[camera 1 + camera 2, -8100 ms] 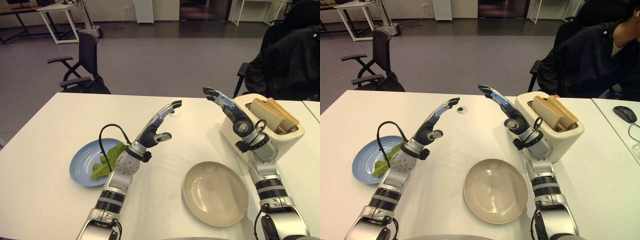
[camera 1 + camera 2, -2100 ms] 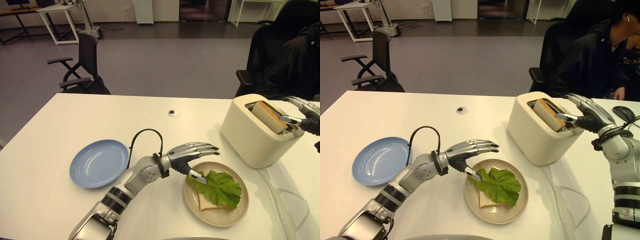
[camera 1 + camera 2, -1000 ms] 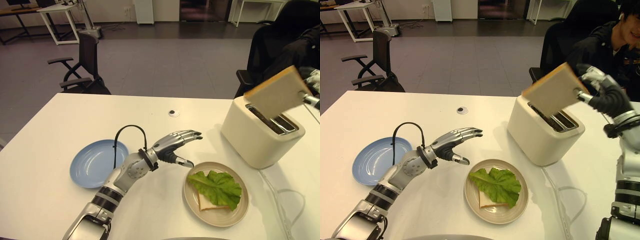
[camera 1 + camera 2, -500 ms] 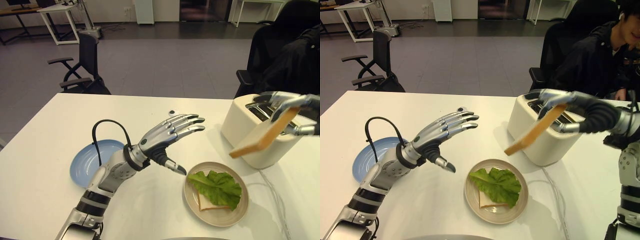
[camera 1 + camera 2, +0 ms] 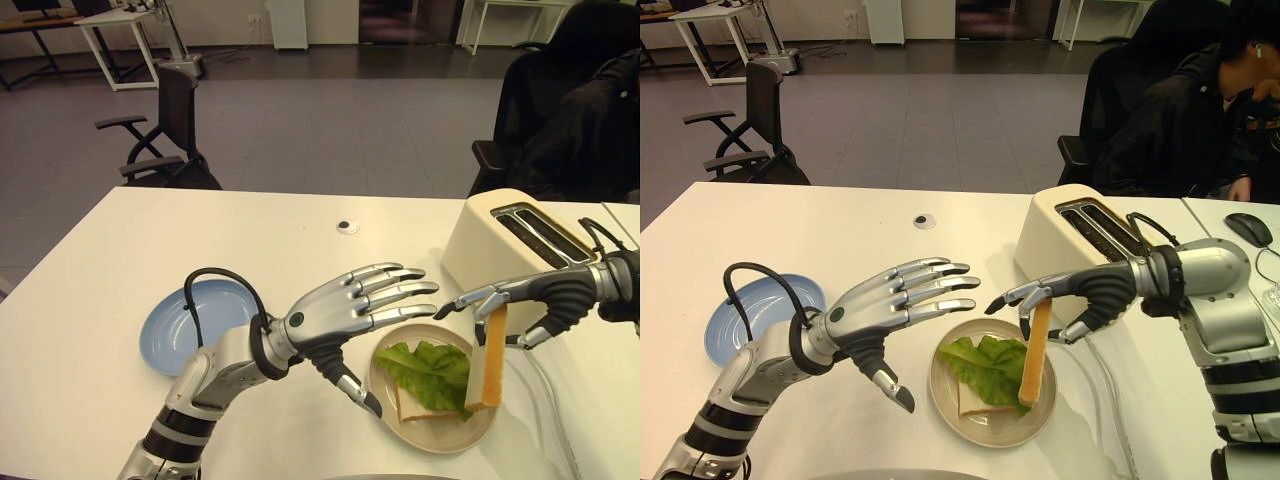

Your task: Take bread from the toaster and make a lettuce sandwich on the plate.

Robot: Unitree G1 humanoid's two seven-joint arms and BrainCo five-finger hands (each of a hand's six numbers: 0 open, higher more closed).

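Right hand [image 5: 1102,290] holding bread slice [image 5: 1036,352], pinched upright, above right side of plate [image 5: 1002,428]; left hand [image 5: 878,316] spread beside

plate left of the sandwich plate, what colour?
Light blue, plain, no pattern. The blue plate shows best in the left eye view.

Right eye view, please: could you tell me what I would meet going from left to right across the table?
Blue plate → left hand → lettuce → bread slice → computer mouse.
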